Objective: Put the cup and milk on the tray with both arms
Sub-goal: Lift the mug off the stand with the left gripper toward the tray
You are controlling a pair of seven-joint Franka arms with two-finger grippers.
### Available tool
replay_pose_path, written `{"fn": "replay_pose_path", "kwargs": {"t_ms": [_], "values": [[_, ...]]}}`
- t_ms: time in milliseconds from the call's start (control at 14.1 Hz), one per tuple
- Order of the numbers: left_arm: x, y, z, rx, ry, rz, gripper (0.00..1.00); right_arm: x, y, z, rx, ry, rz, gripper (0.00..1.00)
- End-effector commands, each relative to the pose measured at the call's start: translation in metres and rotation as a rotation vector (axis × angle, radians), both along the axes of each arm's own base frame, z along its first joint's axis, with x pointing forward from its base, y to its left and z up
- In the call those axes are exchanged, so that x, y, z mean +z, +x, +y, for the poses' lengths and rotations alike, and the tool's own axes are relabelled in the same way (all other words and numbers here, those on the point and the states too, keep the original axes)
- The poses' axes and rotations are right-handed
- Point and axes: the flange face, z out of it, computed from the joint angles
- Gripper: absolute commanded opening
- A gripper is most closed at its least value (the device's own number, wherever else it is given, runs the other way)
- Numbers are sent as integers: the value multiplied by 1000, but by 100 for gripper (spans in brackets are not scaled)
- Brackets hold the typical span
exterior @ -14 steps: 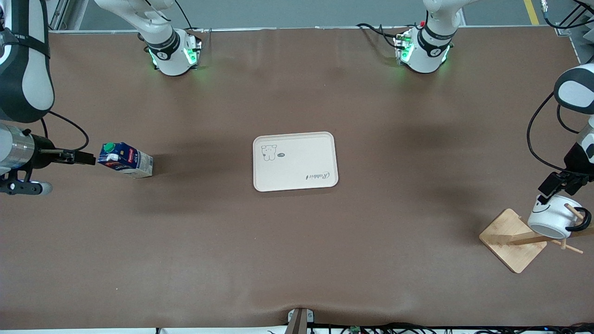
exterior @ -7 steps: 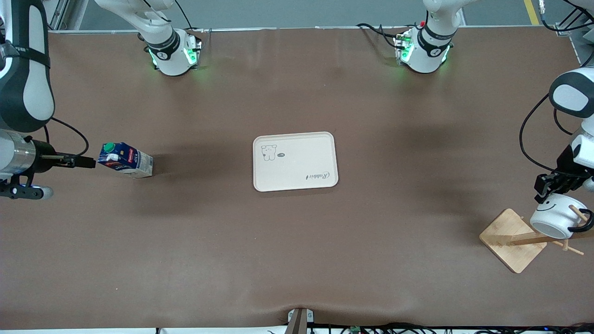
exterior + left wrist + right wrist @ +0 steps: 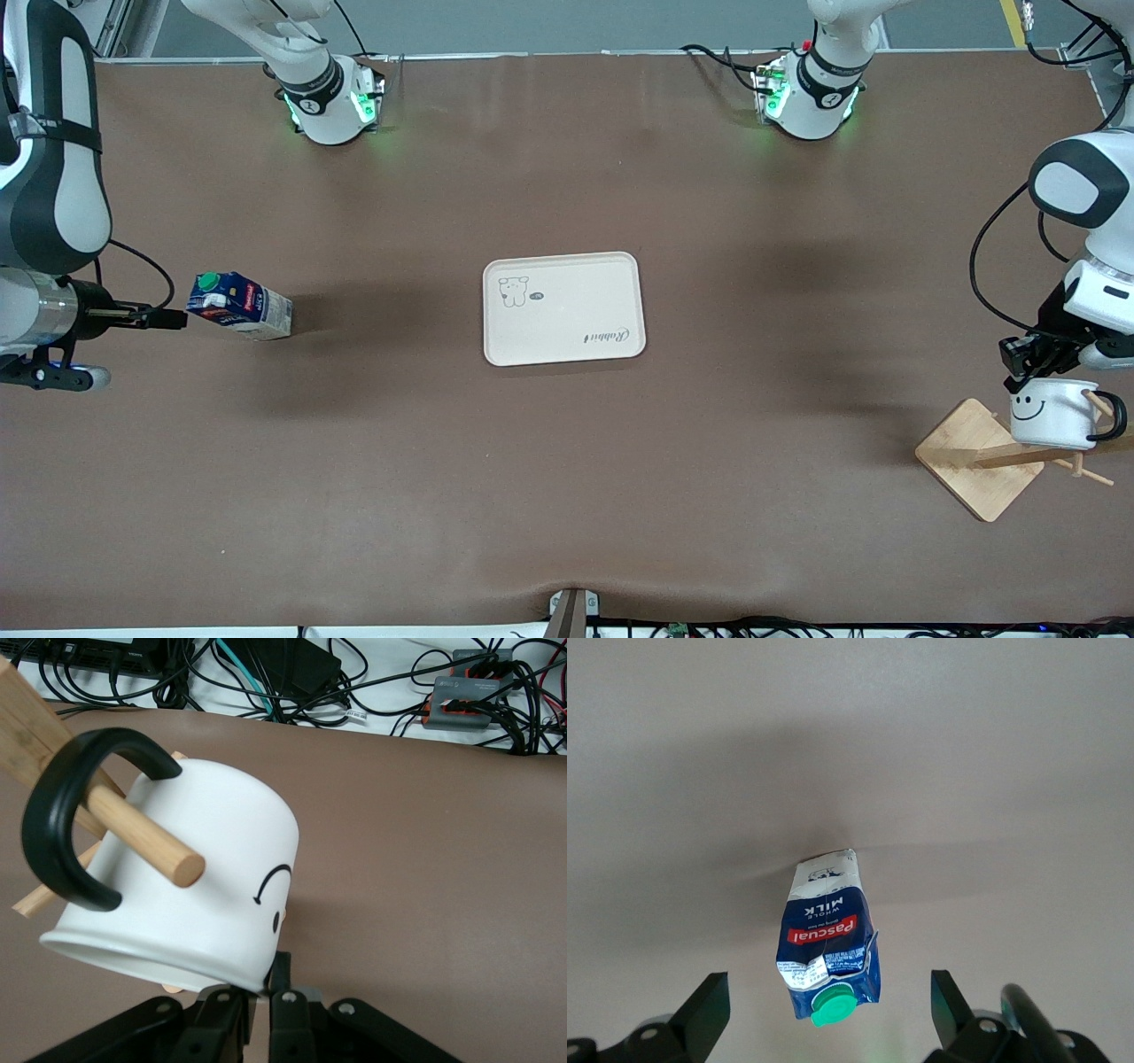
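Over the wooden rack (image 3: 979,458), left gripper (image 3: 1032,358) pinches the cup (image 3: 1052,413) rim. Right gripper (image 3: 164,319), fingers spread, sits beside the milk (image 3: 239,306); tray (image 3: 563,307) bare.

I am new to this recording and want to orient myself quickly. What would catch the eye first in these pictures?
The smiley mug hangs by its handle on a peg of the wooden rack at the left arm's end of the table, the left gripper pinching its rim. At the right arm's end, the blue milk carton stands before the open right gripper. The cream tray lies mid-table with nothing on it.
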Motion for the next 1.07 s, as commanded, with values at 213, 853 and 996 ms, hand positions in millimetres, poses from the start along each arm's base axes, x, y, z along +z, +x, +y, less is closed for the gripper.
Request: {"fn": "replay_pose_path", "kwargs": {"t_ms": [213,853,996], "values": [[13,3,-18,-38,-6,-27,0,-13,-2,2,-18,20,9,100],[51,-9,-47,-85,-25,58,0,-43,-26,9,-2,12,-14,100],[60,-14,-60,-89,-37,85,0,-47,-39,13,5,13,-29,100]]}}
